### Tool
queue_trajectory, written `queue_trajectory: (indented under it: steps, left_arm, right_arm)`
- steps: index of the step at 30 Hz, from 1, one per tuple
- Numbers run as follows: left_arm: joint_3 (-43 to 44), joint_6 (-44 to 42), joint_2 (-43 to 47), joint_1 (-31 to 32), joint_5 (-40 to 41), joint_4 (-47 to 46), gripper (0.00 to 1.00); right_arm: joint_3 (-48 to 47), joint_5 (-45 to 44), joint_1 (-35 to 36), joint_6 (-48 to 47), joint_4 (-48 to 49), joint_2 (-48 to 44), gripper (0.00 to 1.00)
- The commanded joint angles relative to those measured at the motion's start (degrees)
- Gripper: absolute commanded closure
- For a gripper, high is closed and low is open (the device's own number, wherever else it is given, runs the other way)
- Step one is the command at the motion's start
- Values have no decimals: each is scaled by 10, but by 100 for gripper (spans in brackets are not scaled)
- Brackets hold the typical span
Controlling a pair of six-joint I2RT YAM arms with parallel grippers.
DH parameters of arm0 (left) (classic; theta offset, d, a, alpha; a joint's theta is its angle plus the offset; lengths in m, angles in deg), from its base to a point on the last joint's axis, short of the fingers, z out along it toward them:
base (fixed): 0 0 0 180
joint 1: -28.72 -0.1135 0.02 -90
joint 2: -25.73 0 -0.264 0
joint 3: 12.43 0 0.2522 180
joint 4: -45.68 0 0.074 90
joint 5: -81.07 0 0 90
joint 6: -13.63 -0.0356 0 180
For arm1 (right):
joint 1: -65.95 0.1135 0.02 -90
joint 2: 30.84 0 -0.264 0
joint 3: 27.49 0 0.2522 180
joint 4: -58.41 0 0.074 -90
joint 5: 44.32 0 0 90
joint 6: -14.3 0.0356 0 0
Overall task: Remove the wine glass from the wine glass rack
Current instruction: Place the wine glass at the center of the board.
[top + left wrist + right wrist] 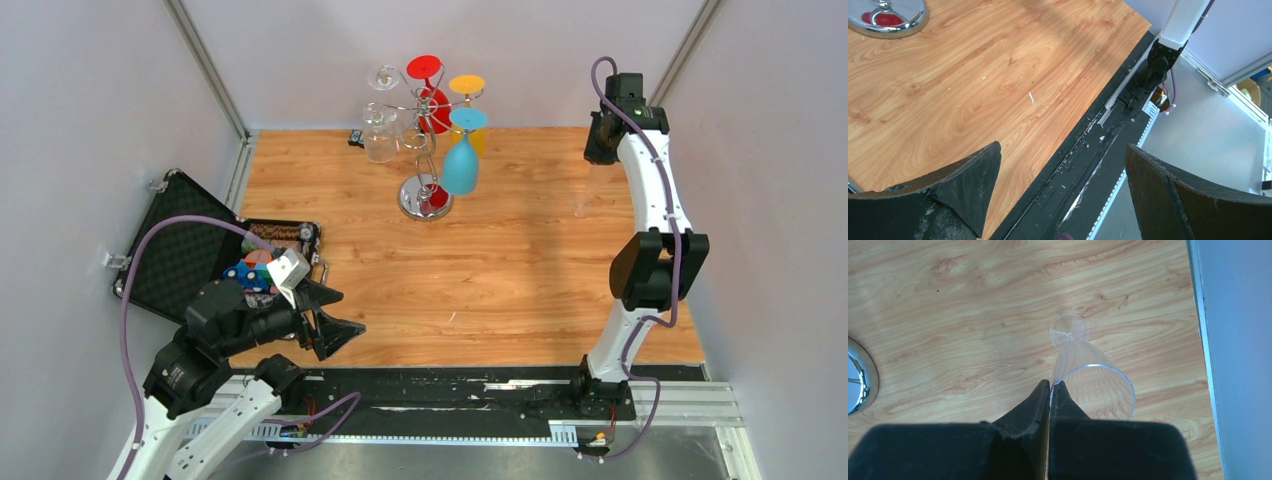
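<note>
**Though others hang, one wine glass (1083, 357) is off the wine glass rack (410, 196)**

Since the clear wine glass stands upright near the right edge of the table (500, 290), well apart from the rack, the removal looks done. Whether its foot rests on the wood I cannot tell, so a release may remain. The right end effector (1050, 388) is closed, pinching the rim. The left end effector (1063, 155) gapes wide and empty over the near edge. Red, yellow, blue and clear hanging glasses (460, 165) dangle inverted from the rack. An open black case (175, 255) holds small coloured items, too small to identify.
</note>
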Motion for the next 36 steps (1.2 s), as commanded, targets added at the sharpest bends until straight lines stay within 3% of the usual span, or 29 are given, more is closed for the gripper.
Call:
queue_trajectory:
  steps: [1,16,24,36]
  left_arm:
    - [-3,1,-3,-1,4,-15,0]
    - [-2,2,1,-1,8,-14,0]
    - [-2,1,2,0,6,-15,0]
    - [-3,0,2,-1,4,-16,0]
  right_arm:
    - [-33,11,-4,-2,15,14,100]
    - [-40,10,-7,4,11,42,97]
    - [-70,6,-7,10,3,34,72]
    - [-150,27,4,24,-18,-8,54]
